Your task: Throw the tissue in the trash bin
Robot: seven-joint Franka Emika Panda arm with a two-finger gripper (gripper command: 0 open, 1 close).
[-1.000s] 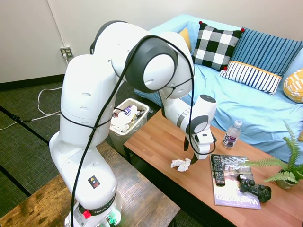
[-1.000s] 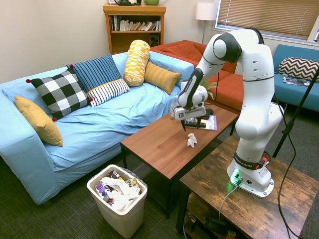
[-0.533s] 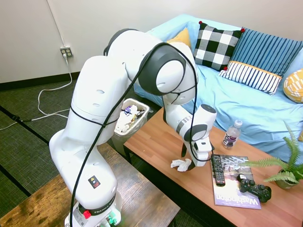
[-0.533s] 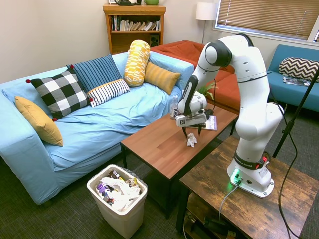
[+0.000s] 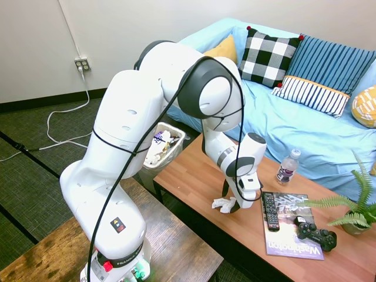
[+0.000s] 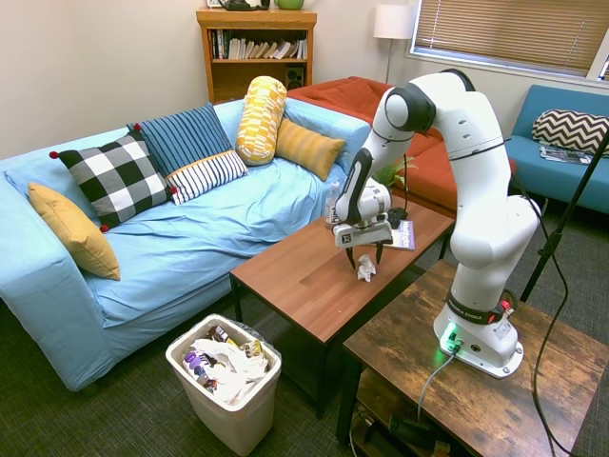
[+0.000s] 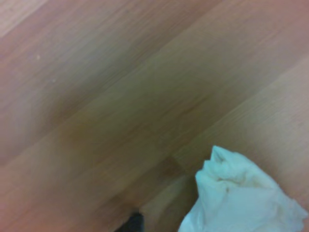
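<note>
In the second exterior view, going left to right: the bin (image 6: 226, 383) stands on the floor off the table's (image 6: 304, 276) near-left corner, already heaped with rubbish. Up on the table, the pincer (image 6: 364, 257) hangs low with its fingers apart, one on each side of the tissue (image 6: 365, 270). The tissue lies on the wood directly under the pincer, a shade toward the table's front edge, and nothing has closed on it yet. It is a roughly round wad with no clear long axis, so the angle of the grasp should matter little.

In the first exterior view the order is mirrored: the bin (image 5: 160, 147) shows behind the arm at left, and the tissue (image 5: 222, 204) peeks out just left of the pincer (image 5: 231, 202). The remote (image 5: 269, 210) and magazine (image 5: 292, 232) lie just beyond to the right, apart from the tissue.

The wrist view shows the tissue (image 7: 241, 193) resting on bare wood.

My reading: the fingers straddle the wad, so closing should take it; the carry then runs down-left, off the table, to the bin.
</note>
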